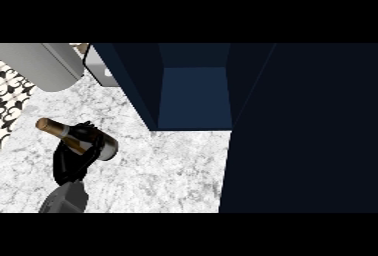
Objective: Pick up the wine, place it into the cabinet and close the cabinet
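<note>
Head view over the marble worktop (170, 170), early in the task. Done so far, judging by the pose: the grasp only. Clenched round the wine bottle (53, 128) at mid-body, with the fingers (87, 134) of the left hand (74, 157) wrapping over it and hiding much of the glass. Impossible to tell whether lifted clear of the worktop or resting on it. Left to do, as judged: carrying the bottle up and to the right of the fingers into the cabinet (193, 95), letting go, then swinging the cabinet door (303, 130) shut. Right hand absent from the view.

Bottle: tilted across the hand, with the gold-foiled neck jutting up and to the left of the fingers and the pale round base showing just to their right. Dark glass, with a gold-brown strip, probably the label, glimpsed between the fingers. Long and slim, so likely to need standing upright or sliding in lengthwise to fit the opening; a judgement only.

Cabinet: well apart from the fingers, up and to their right, standing open with a blue inner face and dark side walls on show. Door: a broad dark panel far to the right of the fingers, swung out toward the near edge of the worktop.

Also present: a grey rounded appliance (44, 62) above the fingers near the top left, and patterned tiling (13, 95) to their left.
</note>
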Robot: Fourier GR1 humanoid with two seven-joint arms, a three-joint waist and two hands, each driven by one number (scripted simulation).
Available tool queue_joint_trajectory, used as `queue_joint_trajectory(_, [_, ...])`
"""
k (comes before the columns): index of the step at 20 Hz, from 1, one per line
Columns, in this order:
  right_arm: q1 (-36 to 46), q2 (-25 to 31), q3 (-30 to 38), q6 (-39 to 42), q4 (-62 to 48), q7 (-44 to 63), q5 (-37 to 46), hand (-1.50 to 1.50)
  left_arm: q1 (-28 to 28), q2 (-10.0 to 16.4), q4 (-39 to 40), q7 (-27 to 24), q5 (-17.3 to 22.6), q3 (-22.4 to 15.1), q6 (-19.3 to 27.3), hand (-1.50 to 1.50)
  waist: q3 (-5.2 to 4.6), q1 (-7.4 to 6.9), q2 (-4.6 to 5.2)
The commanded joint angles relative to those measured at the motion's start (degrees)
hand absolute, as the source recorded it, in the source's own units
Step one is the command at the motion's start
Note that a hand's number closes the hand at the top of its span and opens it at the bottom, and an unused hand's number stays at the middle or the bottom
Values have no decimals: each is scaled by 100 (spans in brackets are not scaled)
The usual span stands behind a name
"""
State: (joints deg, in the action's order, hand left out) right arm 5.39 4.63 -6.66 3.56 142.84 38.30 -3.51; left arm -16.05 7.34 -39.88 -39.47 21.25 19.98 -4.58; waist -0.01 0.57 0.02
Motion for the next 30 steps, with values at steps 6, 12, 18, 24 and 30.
queue_joint_trajectory(6, [-77, -47, 152, -33, 496, 117, -344, -150, -2, 55, 266, -711, -904, -587, 534, 150, -1, 19, 2])
queue_joint_trajectory(12, [6, 17, 213, 12, 401, 144, -343, -150, 401, 292, -401, -342, -989, -1105, -470, 150, 3, -58, -20])
queue_joint_trajectory(18, [-91, 44, 368, -26, 672, 398, -563, -150, 938, 846, -1313, -420, -1042, -1255, -1090, 150, 4, -59, -23])
queue_joint_trajectory(24, [-368, 81, 503, 294, 395, -142, -775, -150, 1307, 438, -2610, -197, -1010, -1361, -595, 150, 6, -65, -15])
queue_joint_trajectory(30, [-412, -25, 361, 230, 422, -143, -559, -150, 1568, 139, -4402, 1385, -487, -1815, -735, 150, 10, -81, -28])
